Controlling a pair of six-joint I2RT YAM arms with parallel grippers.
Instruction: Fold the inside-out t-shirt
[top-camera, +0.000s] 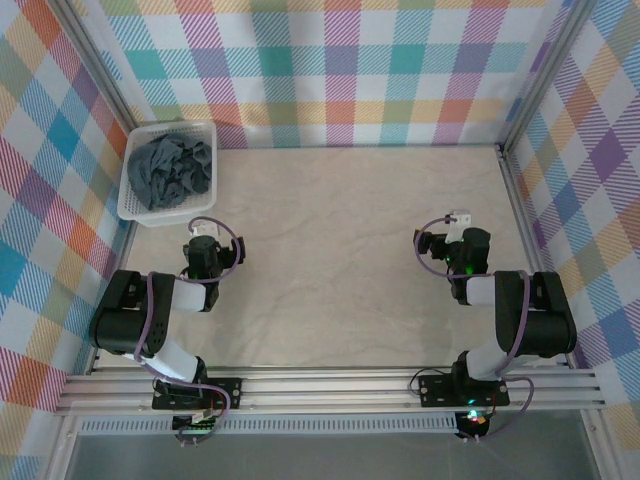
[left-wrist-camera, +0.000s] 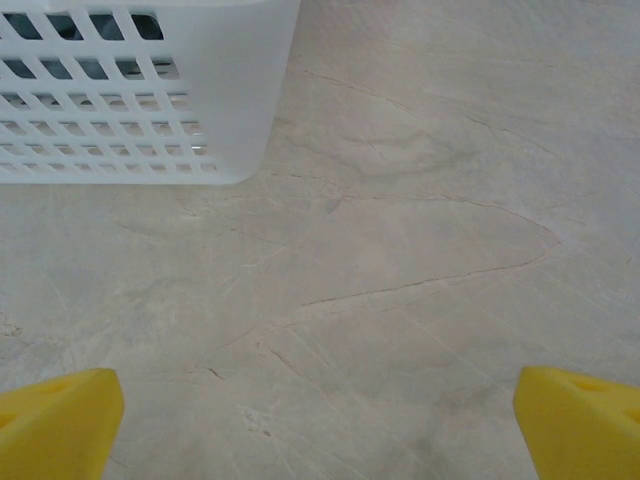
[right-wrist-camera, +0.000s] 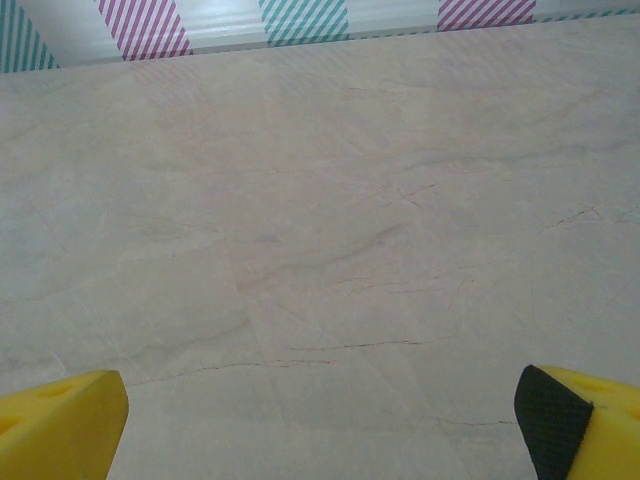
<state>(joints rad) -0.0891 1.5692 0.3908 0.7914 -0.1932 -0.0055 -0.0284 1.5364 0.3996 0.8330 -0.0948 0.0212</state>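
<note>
Left gripper (left-wrist-camera: 320, 425) and right gripper (right-wrist-camera: 320, 420) stand spread wide, empty, above the table (top-camera: 340, 250); the t-shirt (top-camera: 170, 168) lies crumpled inside the white basket (top-camera: 160, 216).

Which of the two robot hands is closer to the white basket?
The left gripper: the basket holding the t-shirt sits just beyond it, while the right gripper is across the table.

Soft, crumpled cloth t-shirt (top-camera: 172, 168); smooth white plastic basket (left-wrist-camera: 230, 100); matt, stone-veined table (left-wrist-camera: 400, 250); metal rail (top-camera: 330, 385) with a dull sheen
</note>
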